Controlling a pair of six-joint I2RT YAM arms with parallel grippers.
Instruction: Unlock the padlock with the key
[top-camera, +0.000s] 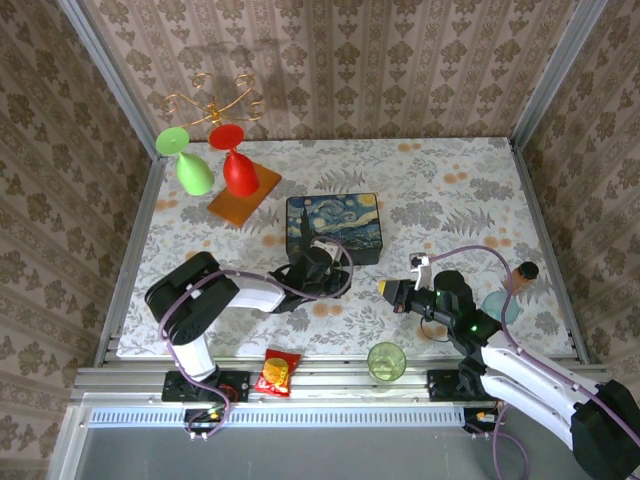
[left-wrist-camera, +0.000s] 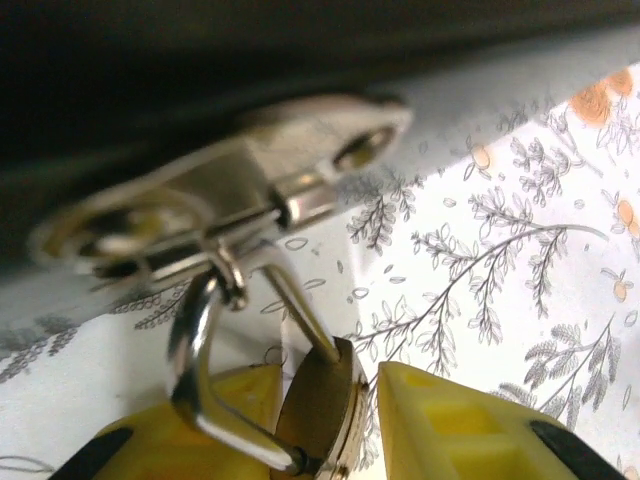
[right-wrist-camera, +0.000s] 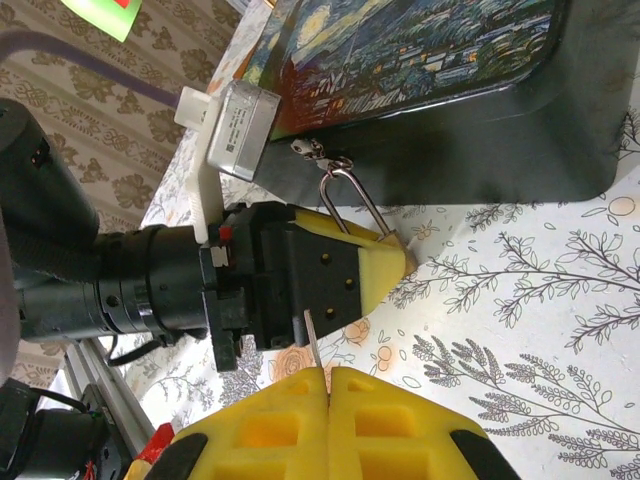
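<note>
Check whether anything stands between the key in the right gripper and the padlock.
The left gripper does. Its yellow finger covers the body of the padlock on the side facing the key, which is held in the right gripper. The shackle shows above the finger. Otherwise bare table lies between.

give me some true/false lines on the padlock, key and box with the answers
1. The left hand has the padlock between its fingers. True.
2. The shackle passes through the clasp on the box. True.
3. The lid of the box stands open. False: it is shut.
4. The right hand is open and empty. False: it is shut on the key.
5. The key is already in the padlock. False: it is apart from the padlock, short of the left hand.
</note>
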